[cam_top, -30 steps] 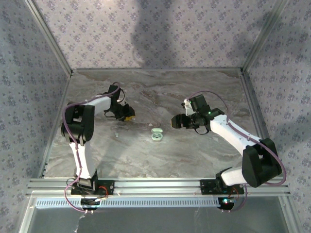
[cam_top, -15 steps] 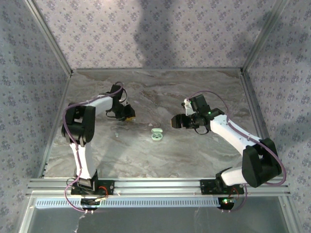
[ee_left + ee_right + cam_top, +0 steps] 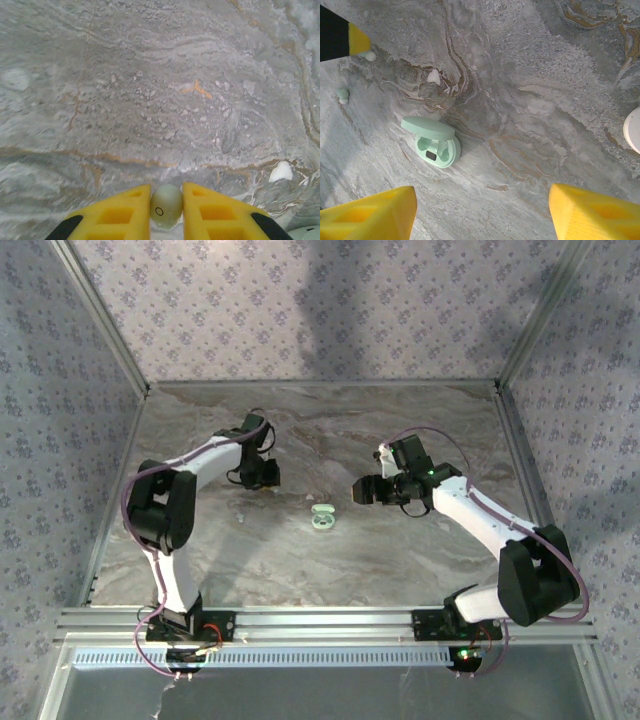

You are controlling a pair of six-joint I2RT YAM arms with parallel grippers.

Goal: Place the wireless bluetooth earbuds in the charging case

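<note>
One earbud point(image 3: 165, 207) is pinched between the nearly closed yellow fingers of the left hand point(image 3: 166, 192), above the marble table point(image 3: 150, 75). A second earbud point(image 3: 342, 93) lies loose on the table, near the charging case point(image 3: 437, 147) but not touching it. The case stands with its lid up, and both sockets look empty. The right hand point(image 3: 482, 212) hovers over the case, wide open and holding nothing. I judge the task is at its beginning: one earbud is gripped and none is inserted yet.
</note>
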